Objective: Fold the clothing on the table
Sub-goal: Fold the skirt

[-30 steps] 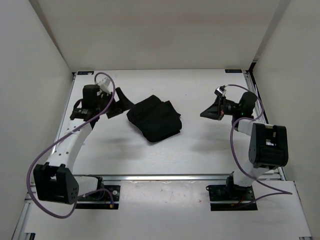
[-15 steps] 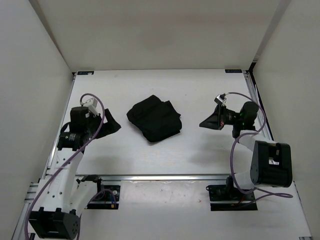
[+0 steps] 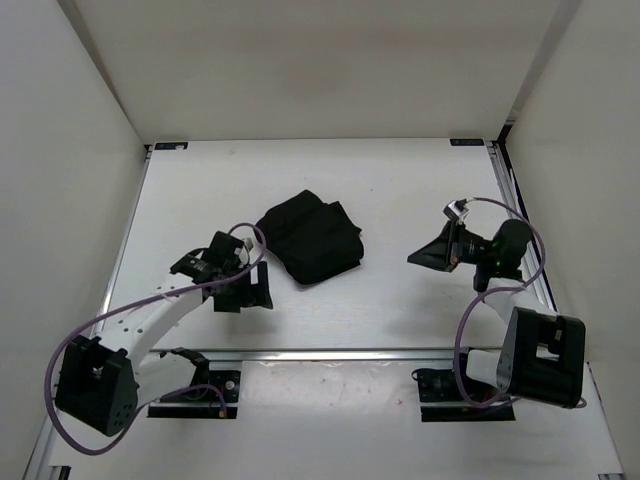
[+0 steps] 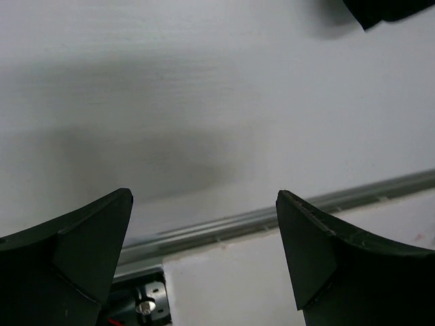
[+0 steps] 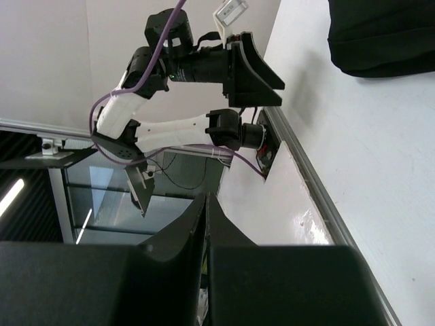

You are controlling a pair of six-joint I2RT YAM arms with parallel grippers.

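Top external: black clothing lies bunched on the table. Left gripper, jaws wide apart, empty, near-left of clothing. Right gripper, jaws together, empty, right of clothing.

No legible text, apparently

Left gripper is nowhere near where it was a second ago. Back then it sat close by the far-left side of the clothing. Now it's swung toward the near edge of the table and sits low, just near-left of the fabric and not touching it. Halfway through, its elbow dipped way down toward the near edge, and now it's come back up a bit. Right gripper has drifted a little nearer and to the right, and that arm's elbow block has slid nearer too.
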